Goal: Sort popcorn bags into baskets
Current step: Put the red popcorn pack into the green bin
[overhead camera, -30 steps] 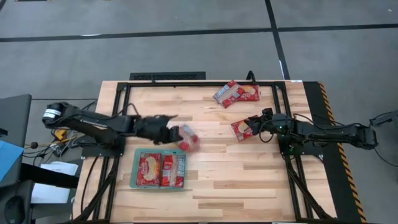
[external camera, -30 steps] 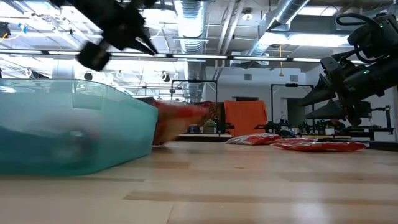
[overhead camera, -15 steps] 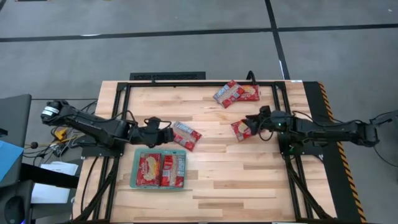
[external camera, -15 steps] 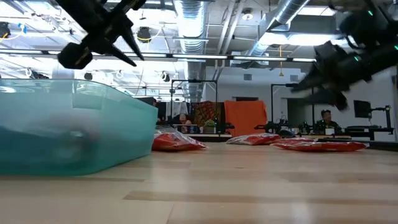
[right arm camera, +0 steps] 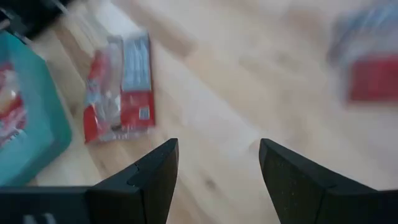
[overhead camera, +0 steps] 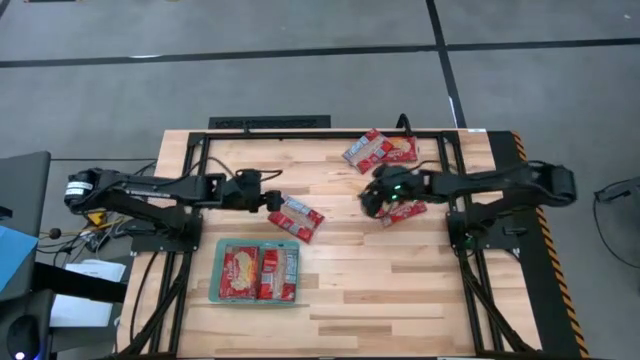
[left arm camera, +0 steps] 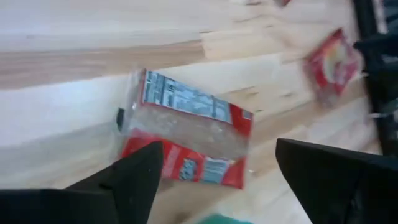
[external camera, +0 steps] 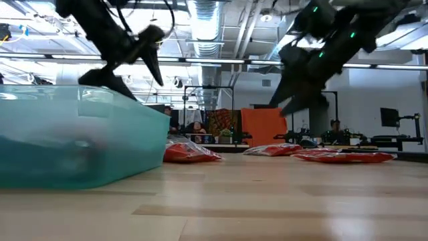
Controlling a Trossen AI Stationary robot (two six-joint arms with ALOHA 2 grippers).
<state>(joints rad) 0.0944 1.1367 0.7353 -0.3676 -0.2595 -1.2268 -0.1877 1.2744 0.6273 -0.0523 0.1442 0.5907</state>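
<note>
Wooden surface (overhead camera: pixel 380 280) under me; my left gripper (overhead camera: pixel 272 200) spread beside a light, slippery popcorn bag (overhead camera: pixel 300 217) at three o'clock; I'd pinch its edge.

Around my pale plank surface (overhead camera: pixel 400 290) lies grey floor (overhead camera: pixel 300 90) crossed by dark lines (overhead camera: pixel 440 40). Beyond it, bright ceiling lights (external camera: pixel 348 43) and silver ducts (external camera: pixel 204 20) hang above an orange panel (external camera: pixel 263 126).

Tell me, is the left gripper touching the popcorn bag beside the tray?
Apart. The left wrist view shows the left gripper open, with the popcorn bag lying untouched on the table beyond its fingertips.
</note>
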